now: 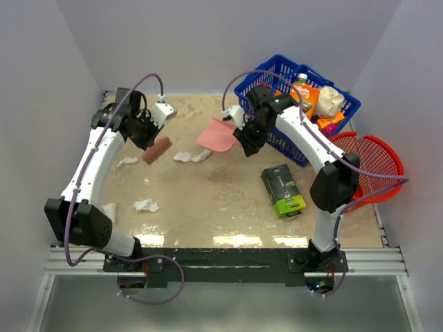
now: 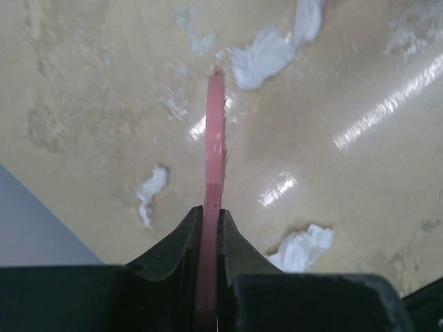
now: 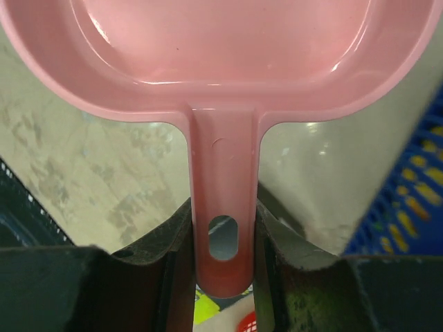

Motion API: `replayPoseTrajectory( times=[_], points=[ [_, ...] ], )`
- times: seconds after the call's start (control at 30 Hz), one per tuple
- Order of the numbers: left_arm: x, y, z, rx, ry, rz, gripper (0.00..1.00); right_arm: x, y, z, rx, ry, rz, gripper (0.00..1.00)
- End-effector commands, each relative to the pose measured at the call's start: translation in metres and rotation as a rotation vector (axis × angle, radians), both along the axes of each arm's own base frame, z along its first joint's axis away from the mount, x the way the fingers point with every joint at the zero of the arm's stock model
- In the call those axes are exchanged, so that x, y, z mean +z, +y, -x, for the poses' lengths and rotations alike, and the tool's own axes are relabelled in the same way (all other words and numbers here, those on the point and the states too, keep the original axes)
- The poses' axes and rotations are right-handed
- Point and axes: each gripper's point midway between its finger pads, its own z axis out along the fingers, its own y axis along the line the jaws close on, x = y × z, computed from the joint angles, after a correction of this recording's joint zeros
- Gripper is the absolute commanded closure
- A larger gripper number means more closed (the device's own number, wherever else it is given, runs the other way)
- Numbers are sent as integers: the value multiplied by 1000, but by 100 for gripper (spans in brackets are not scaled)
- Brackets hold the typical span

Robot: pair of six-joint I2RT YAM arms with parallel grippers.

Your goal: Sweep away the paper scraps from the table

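On the table [image 1: 208, 200], green-black box [image 1: 282, 191], label illegibly small

The pink dustpan [image 3: 221, 62] and a paper scrap [image 2: 308, 21] run off their views' edges.

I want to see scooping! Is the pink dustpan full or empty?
Empty where seen: the pink dustpan shows a bare pink inside, nothing in it.

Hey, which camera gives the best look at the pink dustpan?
The right wrist view: the pink dustpan fills the frame, its handle pinched by the right gripper. The top external view shows it only small, to the left of the blue basket. The left wrist view does not show it.
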Motion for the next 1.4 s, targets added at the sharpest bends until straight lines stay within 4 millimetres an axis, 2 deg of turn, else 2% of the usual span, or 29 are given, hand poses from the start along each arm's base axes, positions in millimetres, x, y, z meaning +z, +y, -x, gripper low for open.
replayPoseTrajectory(
  times=[0.0,0.07,0.1,0.27,0.33,0.37,0.4,0.43,0.47,0.5,0.57,0.6,0.67,0.83,1.07,1.2,1.37],
  points=[
    [-24,9,38,-2,80,-36,100,-18,8,49,149,37,68,100],
    [-32,16,36,61,84,-61,100,-28,4,52,154,13,108,100],
    [-33,19,35,79,79,-71,100,-41,3,63,175,38,147,100],
    [-6,44,-1,181,-74,-179,100,-71,-10,79,170,132,277,100],
    [9,49,-19,213,-136,-205,100,-76,-11,81,144,154,286,100],
    [7,49,-28,216,-138,-208,100,-77,-11,80,130,158,288,100],
    [18,47,-38,220,-173,-196,100,-79,-11,80,118,163,291,100],
    [20,40,-47,203,-188,-164,100,-82,-11,81,95,172,297,100],
    [11,32,-56,185,-161,-137,100,-83,-11,79,85,165,300,100],
    [22,23,-66,167,-181,-97,100,-88,-15,80,76,169,318,100],
    [15,-1,-84,118,-144,-17,100,-96,-26,80,53,169,374,100],
    [11,-17,-86,61,-115,39,100,-102,-30,81,52,184,403,100],
    [-5,-32,-93,23,-70,63,100,-108,-41,84,31,198,458,100],
    [-32,-59,-94,-25,-8,75,100,-118,-41,85,9,215,466,100],
    [-65,-91,-73,-75,92,96,100,-139,-40,78,4,229,504,100],
    [-73,-106,-63,-100,138,128,100,-144,-40,77,0,225,505,100],
    [-68,-128,-47,-146,204,246,100,-151,-42,80,-7,225,509,100]
  ],
)
